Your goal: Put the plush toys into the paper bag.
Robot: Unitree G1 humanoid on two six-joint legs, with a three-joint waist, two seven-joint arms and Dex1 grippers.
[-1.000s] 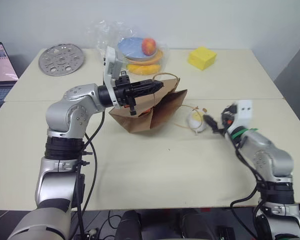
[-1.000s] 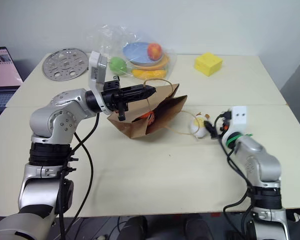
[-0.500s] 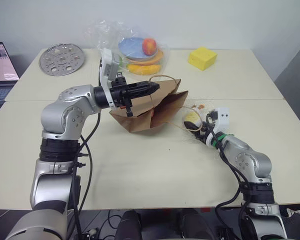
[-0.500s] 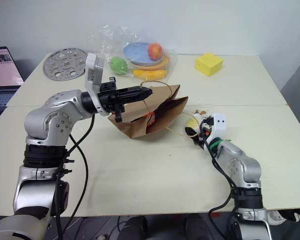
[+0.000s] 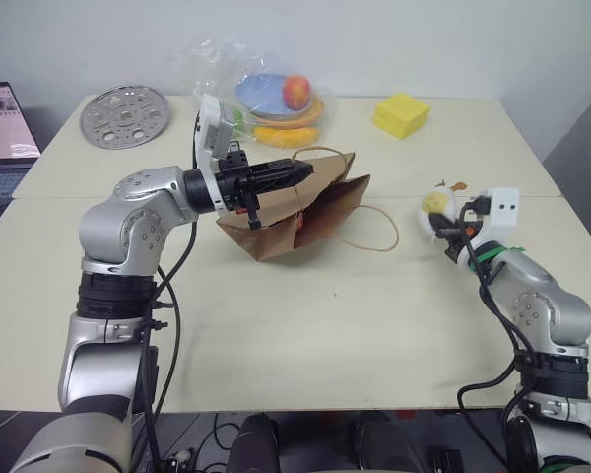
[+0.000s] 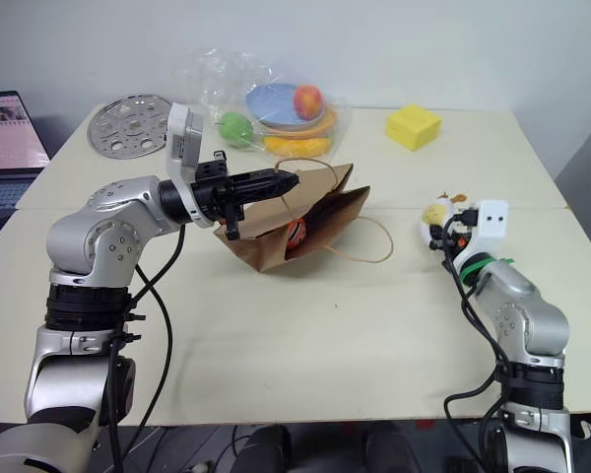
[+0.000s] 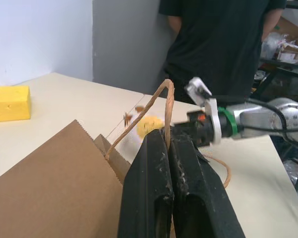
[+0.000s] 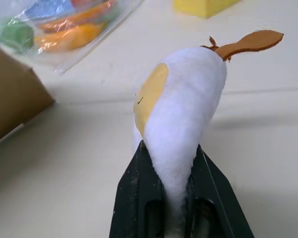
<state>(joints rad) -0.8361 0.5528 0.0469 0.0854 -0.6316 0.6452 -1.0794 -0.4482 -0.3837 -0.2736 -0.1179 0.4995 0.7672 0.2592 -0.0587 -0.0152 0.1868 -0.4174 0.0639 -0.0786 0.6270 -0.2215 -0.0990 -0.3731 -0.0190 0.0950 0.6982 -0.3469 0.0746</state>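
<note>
Carry step in hand: right gripper [image 8: 164, 163] is pinched tight on the round white plush toy [image 8: 181, 104], held low at the table [image 5: 305, 325] top and well to the right of the paper bag [image 5: 300, 212]. Left gripper [image 7: 168, 144] is clamped on one loop handle [image 7: 159, 101], propping the bag mouth up toward the right arm; the orange toy [image 6: 295, 232] looks already inside. Next move likely calls for swinging the white toy across to the mouth, then opening the fingers over it.
</note>
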